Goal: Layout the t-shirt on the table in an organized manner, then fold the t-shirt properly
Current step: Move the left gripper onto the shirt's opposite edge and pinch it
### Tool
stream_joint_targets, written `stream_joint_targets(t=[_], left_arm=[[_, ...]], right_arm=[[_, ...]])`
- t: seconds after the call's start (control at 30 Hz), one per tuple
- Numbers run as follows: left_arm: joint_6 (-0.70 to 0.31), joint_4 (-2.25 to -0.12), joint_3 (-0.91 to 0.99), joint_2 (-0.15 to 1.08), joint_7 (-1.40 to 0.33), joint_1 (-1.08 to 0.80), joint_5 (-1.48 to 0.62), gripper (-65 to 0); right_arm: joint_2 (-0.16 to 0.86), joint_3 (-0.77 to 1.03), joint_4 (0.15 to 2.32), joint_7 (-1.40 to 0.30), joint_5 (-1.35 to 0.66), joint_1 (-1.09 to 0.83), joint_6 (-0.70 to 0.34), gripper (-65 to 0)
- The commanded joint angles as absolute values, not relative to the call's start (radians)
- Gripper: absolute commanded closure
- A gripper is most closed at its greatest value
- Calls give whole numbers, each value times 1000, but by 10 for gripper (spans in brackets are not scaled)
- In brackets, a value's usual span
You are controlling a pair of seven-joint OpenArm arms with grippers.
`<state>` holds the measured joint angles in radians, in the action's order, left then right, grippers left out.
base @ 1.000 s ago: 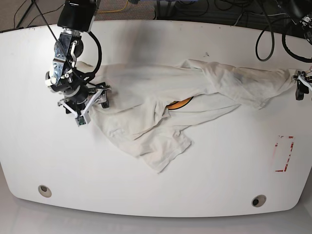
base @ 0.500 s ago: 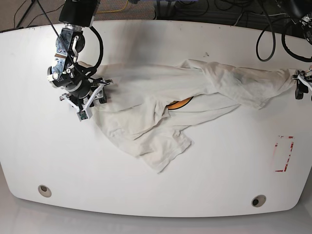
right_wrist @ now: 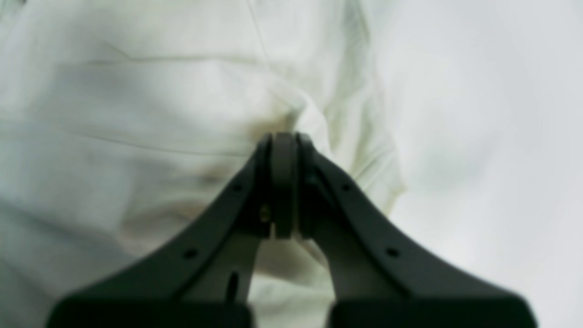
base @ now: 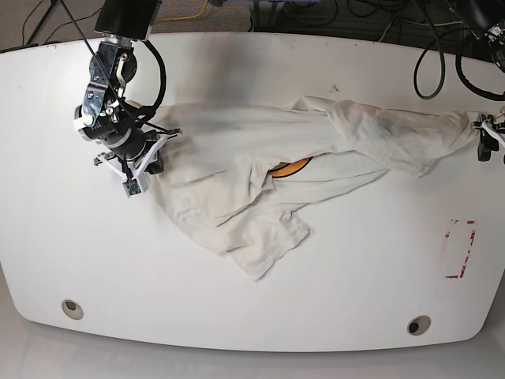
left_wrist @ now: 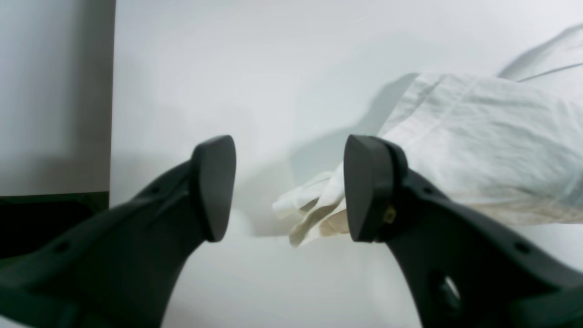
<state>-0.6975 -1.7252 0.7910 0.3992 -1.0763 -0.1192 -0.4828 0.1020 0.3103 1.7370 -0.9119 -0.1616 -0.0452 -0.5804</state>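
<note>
Up along the far edge, a tangle of black cables (base: 316, 14) on the floor. Just left of that, a thin yellow cable (base: 189, 11) curling across brown carpet (base: 55, 28). Over at the top right, a black cable loop (base: 417, 75) drooping down. At the top-left corner, thin dark stand legs (base: 39, 16), crossing.

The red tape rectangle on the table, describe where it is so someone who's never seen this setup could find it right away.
Start at the big white table and go to the side where the crumpled t-shirt stretches toward the open left gripper. Just nearer the camera lies the red tape rectangle, on bare tabletop. It is the only red mark there; the grey grommet hole nearby is round.
</note>
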Motion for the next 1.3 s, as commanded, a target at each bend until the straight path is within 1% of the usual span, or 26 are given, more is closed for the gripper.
stream_joint_targets(t=[0.0, 0.27, 0.4, 0.53, 0.73, 0.8, 0.97, 1.03, 1.27], left_arm=[[-698, -1739, 796, 420, -1059, -111, -493, -346], [-698, -1736, 796, 417, -1059, -111, -492, -346], [-698, -1690, 776, 397, -1058, -105, -492, -346], [-698, -1626, 763, 389, -1058, -54, -492, -349], [-698, -1575, 765, 326, -1058, -2, -495, -353], [-698, -1569, 763, 306, -1059, 21, -495, -365], [-698, -1566, 760, 254, -1063, 73, -495, -431], [-698, -1566, 745, 237, -1063, 96, -493, -447], [-698, -1557, 627, 225, -1063, 148, -492, -456]], right_arm=[[88, 312, 1822, -895, -171, -54, -585, 0], [76, 311, 2014, -987, -171, -114, -585, 0], [68, 311, 2023, -995, -171, -130, -585, 0], [65, 314, 2023, -995, -171, -150, -585, 0], [65, 314, 2022, -993, -171, -163, -585, 0], [65, 314, 2022, -993, -171, -165, -585, 0], [64, 311, 2022, -993, -171, -166, -585, 0], [64, 311, 2022, -993, -171, -166, -585, 0], [64, 311, 2022, -993, -171, -165, -585, 0]])
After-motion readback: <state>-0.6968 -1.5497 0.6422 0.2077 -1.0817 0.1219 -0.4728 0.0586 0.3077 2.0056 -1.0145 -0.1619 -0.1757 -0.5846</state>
